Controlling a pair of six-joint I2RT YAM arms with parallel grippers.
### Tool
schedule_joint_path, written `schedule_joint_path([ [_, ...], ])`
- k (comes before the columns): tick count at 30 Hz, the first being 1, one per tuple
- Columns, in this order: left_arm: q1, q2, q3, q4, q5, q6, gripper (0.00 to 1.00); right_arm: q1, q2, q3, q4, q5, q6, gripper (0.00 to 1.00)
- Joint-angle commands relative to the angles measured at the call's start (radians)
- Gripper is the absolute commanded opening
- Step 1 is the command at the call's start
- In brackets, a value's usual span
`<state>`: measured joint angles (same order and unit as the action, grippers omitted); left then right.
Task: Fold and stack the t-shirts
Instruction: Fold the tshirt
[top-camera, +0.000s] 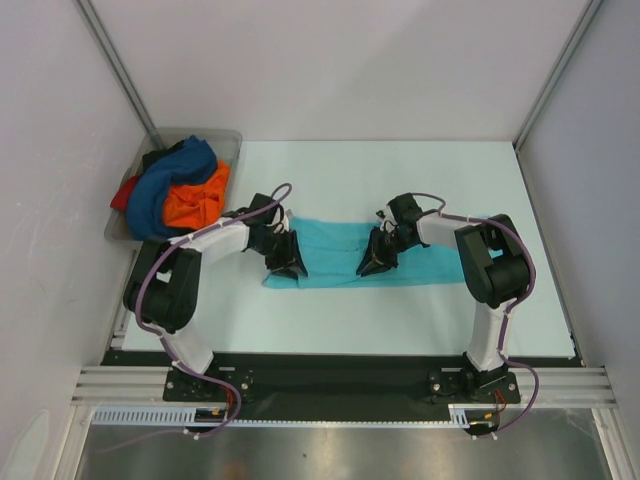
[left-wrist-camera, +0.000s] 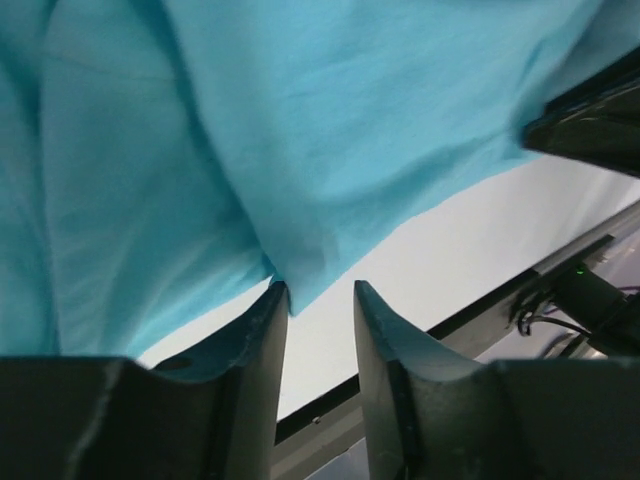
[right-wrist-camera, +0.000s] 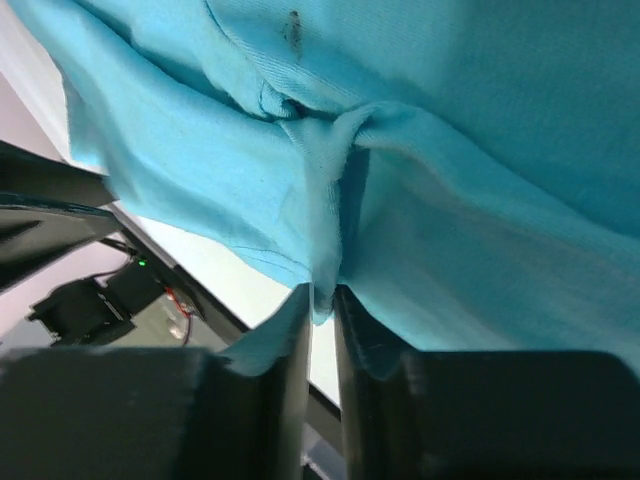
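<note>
While the turquoise t-shirt (top-camera: 340, 262) lies on the counter (top-camera: 400, 180), long axis 9-to-3 o'clock, right fingers (right-wrist-camera: 285, 345) pinch its 6 o'clock hem. Left fingers (left-wrist-camera: 262, 340) stand narrowly parted, hem at their 6.

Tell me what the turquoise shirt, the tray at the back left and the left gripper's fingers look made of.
Turquoise t-shirt: soft matte knit cloth, probably cotton jersey; it creases and bunches, with a stitched seam. Tray: grey, likely plastic; smooth thin rim. Left fingers: dark hard plastic or rubber-coated, matte, moulded curves.
</note>
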<state>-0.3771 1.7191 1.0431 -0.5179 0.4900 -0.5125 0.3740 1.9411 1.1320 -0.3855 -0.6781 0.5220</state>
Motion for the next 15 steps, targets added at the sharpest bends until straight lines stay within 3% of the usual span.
schedule_joint_path([
  [1,0.007,0.007,0.028,-0.094,-0.080,0.049,0.39,0.002,0.002,0.022,0.008,0.012,-0.004,0.18],
  [8,0.015,0.002,0.052,-0.146,-0.149,0.086,0.39,-0.009,-0.028,0.034,-0.027,0.026,-0.002,0.00],
  [15,0.017,-0.059,0.049,-0.123,-0.136,0.063,0.43,-0.006,-0.070,0.064,-0.056,0.011,0.021,0.00],
])
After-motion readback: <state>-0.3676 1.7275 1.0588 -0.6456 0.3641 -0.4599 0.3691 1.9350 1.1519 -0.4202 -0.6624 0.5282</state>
